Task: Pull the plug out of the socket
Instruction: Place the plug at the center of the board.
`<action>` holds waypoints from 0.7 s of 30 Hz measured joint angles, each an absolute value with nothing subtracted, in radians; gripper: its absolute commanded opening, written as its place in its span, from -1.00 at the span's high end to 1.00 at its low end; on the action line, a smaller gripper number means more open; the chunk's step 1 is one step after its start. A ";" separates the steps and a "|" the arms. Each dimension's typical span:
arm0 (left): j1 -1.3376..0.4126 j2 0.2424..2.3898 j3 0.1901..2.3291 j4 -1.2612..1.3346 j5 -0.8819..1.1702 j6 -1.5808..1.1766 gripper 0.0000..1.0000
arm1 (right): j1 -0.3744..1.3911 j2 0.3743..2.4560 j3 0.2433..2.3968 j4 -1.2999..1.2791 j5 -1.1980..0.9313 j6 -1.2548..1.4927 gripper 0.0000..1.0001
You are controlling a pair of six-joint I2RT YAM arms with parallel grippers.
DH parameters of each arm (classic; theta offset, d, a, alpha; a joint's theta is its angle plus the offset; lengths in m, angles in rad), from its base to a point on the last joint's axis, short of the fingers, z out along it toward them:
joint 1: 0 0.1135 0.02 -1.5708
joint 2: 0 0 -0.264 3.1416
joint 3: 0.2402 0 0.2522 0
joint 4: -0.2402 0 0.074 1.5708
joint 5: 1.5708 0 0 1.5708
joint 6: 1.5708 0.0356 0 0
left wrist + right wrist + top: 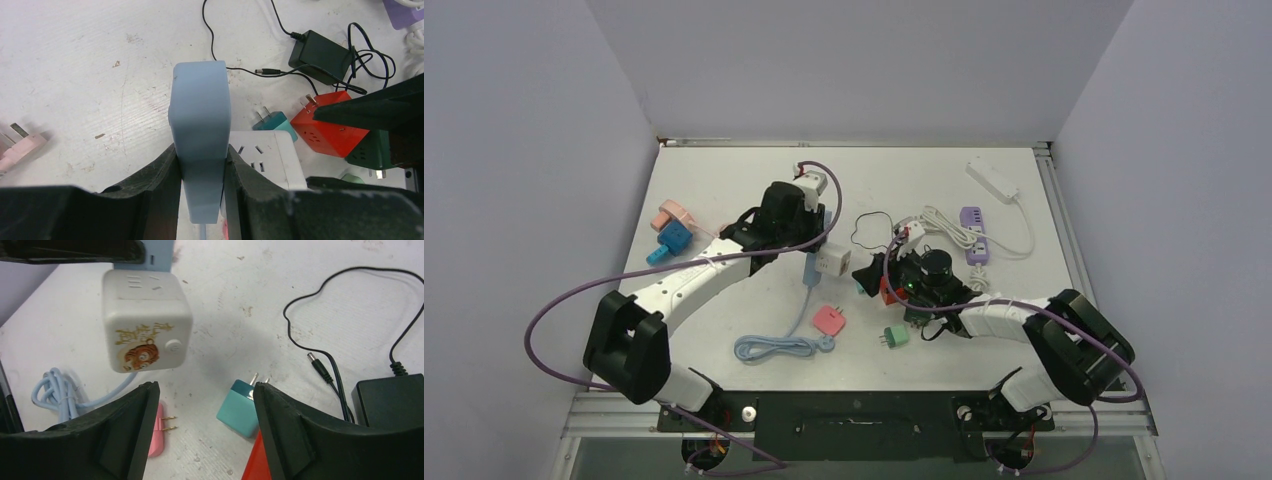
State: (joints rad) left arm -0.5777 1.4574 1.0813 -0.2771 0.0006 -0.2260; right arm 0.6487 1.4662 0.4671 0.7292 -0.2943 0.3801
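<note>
A robotics lab test cell. Plain pale panel walls (844,70) close in a scuffed white worktop (724,180). It sits on a bare aluminium-profile frame (609,408).

Bright, even light falls from above the table (724,180), casting soft, faint shadows on it. Wrist views are sharp on the table; the dark fingers (100,440) of the right claw (205,386) look slightly soft.

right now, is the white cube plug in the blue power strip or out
In, it seems: the white cube plug sits flush against the blue power strip, no prongs or gap showing between them.
</note>
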 measured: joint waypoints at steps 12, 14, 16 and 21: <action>-0.568 1.475 1.068 -0.249 0.099 -0.281 1.00 | 0.649 1.417 0.436 0.857 -0.442 0.417 -0.89; -0.569 1.475 1.060 -0.234 0.120 -0.289 1.00 | 0.648 1.417 0.436 0.870 -0.452 0.429 -0.86; -0.570 1.475 1.053 -0.223 0.138 -0.300 1.00 | 0.647 1.421 0.436 0.880 -0.456 0.438 -0.84; -0.583 1.475 1.034 -0.202 0.159 -0.315 1.00 | 0.642 1.464 0.437 0.895 -0.464 0.462 -0.85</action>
